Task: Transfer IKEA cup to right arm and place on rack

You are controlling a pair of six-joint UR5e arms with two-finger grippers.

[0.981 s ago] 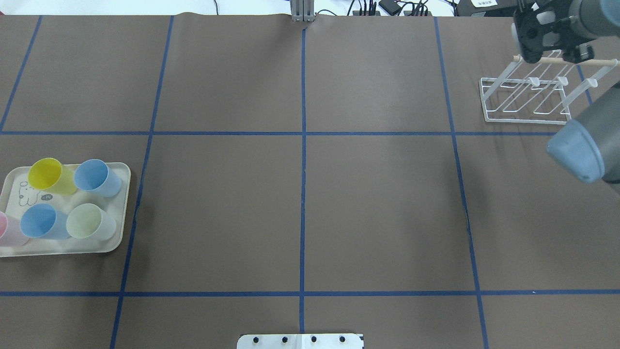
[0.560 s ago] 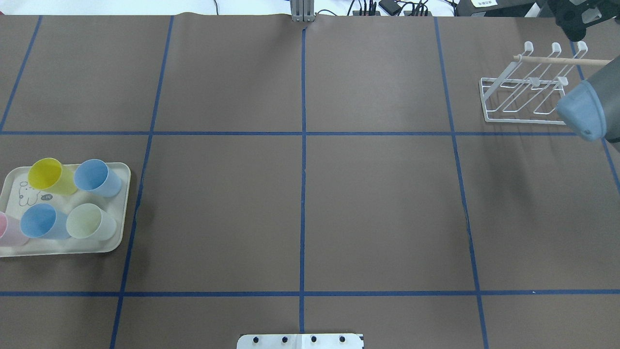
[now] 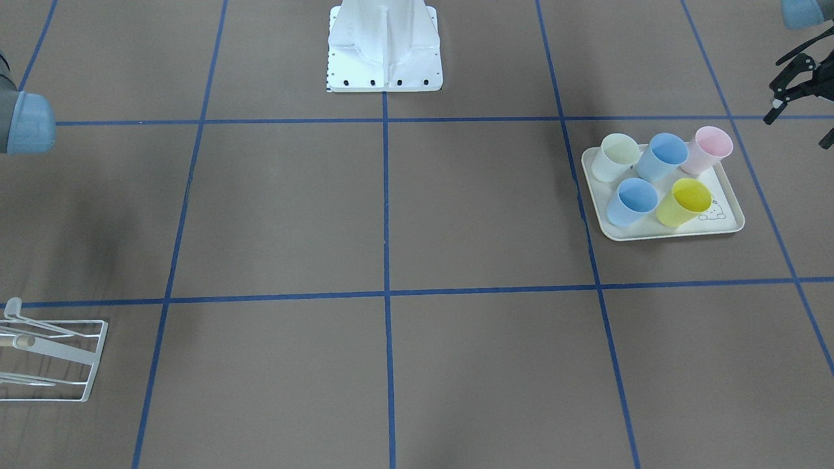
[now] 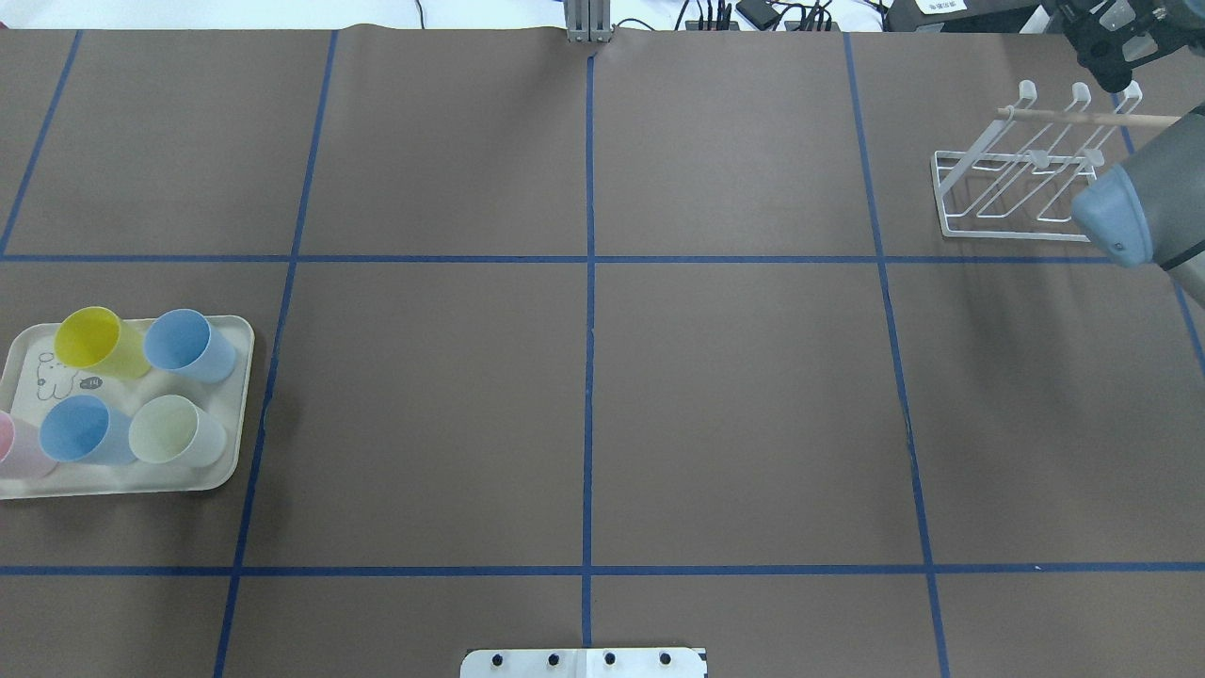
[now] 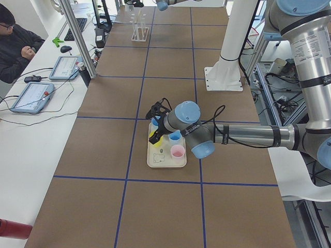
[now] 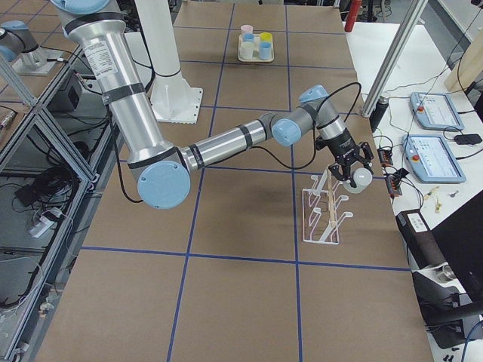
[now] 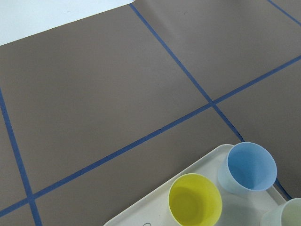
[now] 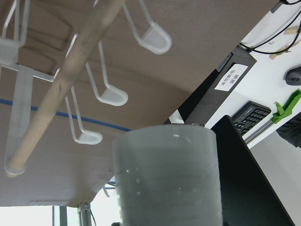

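Past the handover. Holding pale translucent plastic cup [image 8: 167, 183] clenched in black two-finger right claw [image 6: 351, 174], just beside white wire rack [image 4: 1037, 156], not yet on a prong. Black left claw [image 3: 798, 88] splayed, empty, near cream tray [image 3: 730, 221]. Left to do: hook on prong, release.

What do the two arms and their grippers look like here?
Both arms match: the left arm and right arm are silver-grey tubes with pale blue round joint caps, black bands at the joints and a loose black cable near the wrist. The left gripper and right gripper are black, with linked two-finger jaws.
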